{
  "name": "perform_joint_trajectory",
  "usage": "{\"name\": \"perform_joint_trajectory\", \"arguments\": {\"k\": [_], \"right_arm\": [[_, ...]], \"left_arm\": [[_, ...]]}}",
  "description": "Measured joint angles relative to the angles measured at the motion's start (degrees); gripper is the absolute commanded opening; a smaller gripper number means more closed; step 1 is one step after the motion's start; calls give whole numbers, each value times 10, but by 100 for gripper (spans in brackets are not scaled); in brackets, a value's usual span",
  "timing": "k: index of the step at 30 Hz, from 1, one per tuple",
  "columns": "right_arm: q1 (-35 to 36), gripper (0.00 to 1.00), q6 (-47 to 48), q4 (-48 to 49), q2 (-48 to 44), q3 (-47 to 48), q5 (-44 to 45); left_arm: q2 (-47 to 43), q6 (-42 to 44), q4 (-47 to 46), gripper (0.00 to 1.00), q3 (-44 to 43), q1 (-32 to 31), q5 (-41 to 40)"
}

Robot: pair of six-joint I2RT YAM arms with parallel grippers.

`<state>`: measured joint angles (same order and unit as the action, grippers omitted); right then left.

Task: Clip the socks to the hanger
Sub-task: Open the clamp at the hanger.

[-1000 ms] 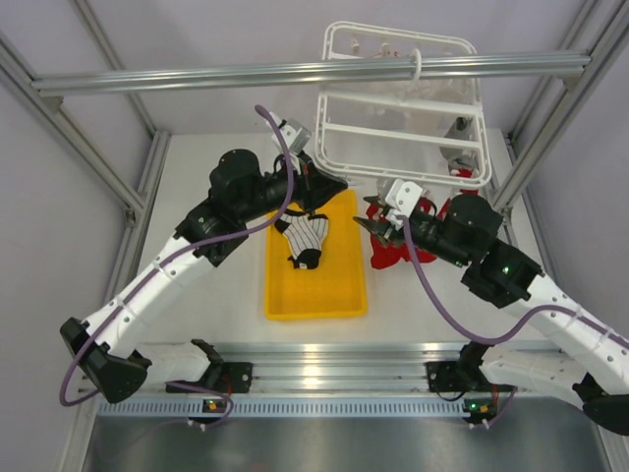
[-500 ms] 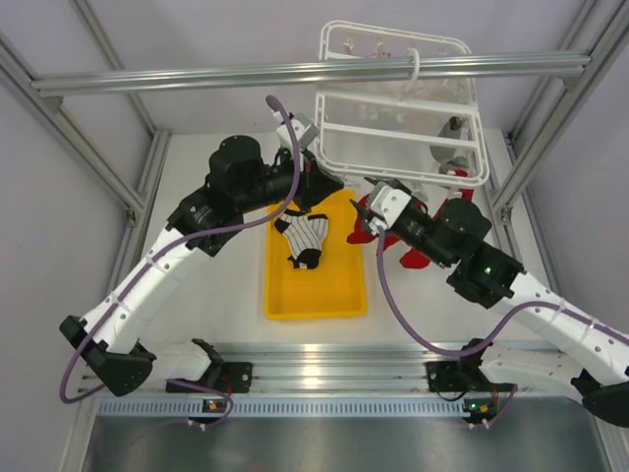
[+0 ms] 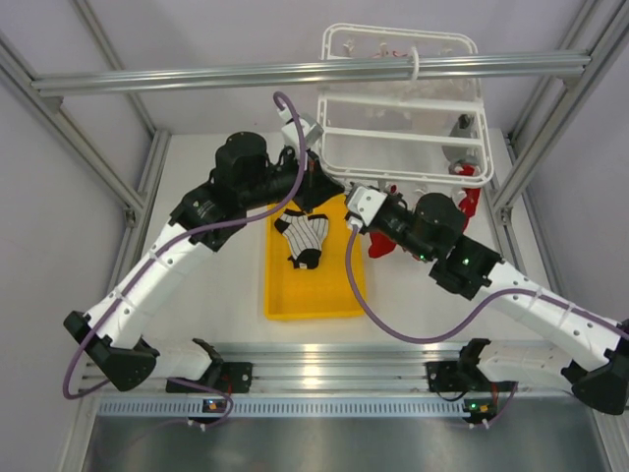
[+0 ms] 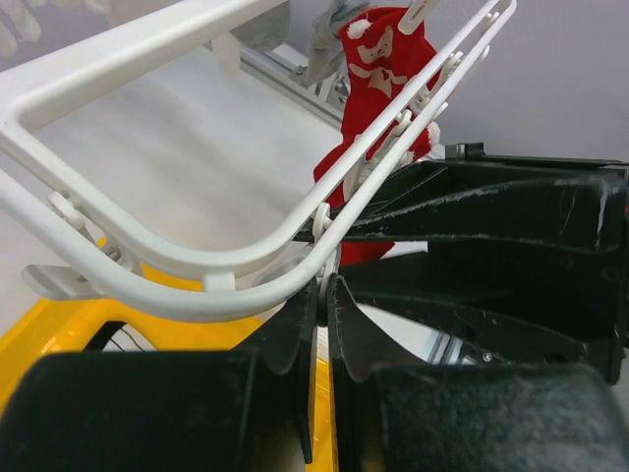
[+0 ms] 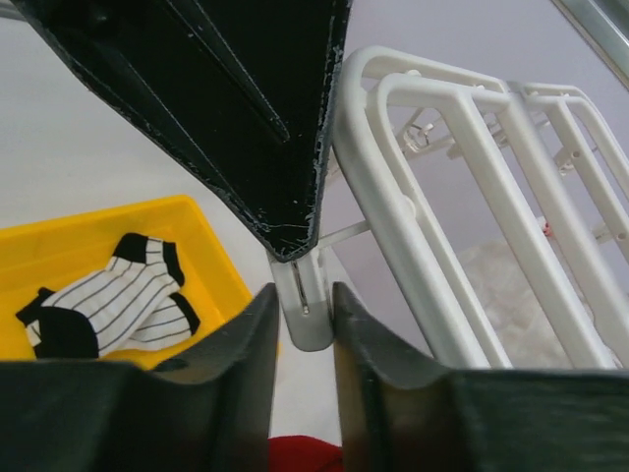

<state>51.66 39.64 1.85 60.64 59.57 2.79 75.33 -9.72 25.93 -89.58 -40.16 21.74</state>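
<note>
The white hanger (image 3: 393,132) hangs by its hook from the beam. My left gripper (image 3: 324,187) (image 4: 322,287) is shut on the top of a small clip at the hanger's near-left corner. My right gripper (image 3: 346,205) (image 5: 305,300) comes from the right, its jaws closing on both sides of that clip (image 5: 307,313). A striped sock (image 3: 303,239) (image 5: 113,300) lies in the yellow tray. One red sock (image 3: 381,246) hangs from the hanger by my right arm. Another red sock (image 3: 470,200) (image 4: 378,59) hangs clipped at the hanger's right side.
The yellow tray (image 3: 280,295) sits mid-table between the arms. A grey aluminium beam (image 3: 197,79) crosses overhead, with frame posts at both sides. A pale sock (image 3: 457,133) hangs at the hanger's right edge. The left gripper's finger (image 5: 265,128) sits close above my right jaws.
My right arm has swung left, away from the red sock on the hanger, to the hanger's near-left corner and is closing on the clip. The left gripper stayed shut at that corner.
</note>
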Motion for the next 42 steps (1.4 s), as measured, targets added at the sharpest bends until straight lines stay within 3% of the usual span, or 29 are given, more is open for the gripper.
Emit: {"name": "perform_joint_trajectory", "arguments": {"k": [2,3,4,6,7,12,23,30,37,42], "right_arm": [[0,3,4,0,7,1,4],[0,0,6,-1,8,1,4],[1,0,5,0,9,1,5],[1,0,-2,5,9,1,9],[1,0,-9,10,9,1,9],[1,0,-44,38,-9,-23,6],[1,0,-136,77,-21,-37,-1],[1,0,-169,93,-25,-40,-10],[1,0,-187,93,-28,-41,-13],[1,0,-190,93,-28,-41,-14]], "left_arm": [[0,-5,7,13,-1,1,-3],[1,-10,7,17,-2,2,-5],[1,-16,7,33,-2,3,-6],[-2,-38,1,36,4,3,-12],[-11,-49,-8,45,20,3,-23],[-69,-104,-65,61,102,3,-64],[-88,-208,-155,67,118,3,-91],[-69,-237,-166,66,119,4,-87],[-58,-256,-185,59,120,4,-69],[-56,-264,-199,47,123,4,-53]]}}
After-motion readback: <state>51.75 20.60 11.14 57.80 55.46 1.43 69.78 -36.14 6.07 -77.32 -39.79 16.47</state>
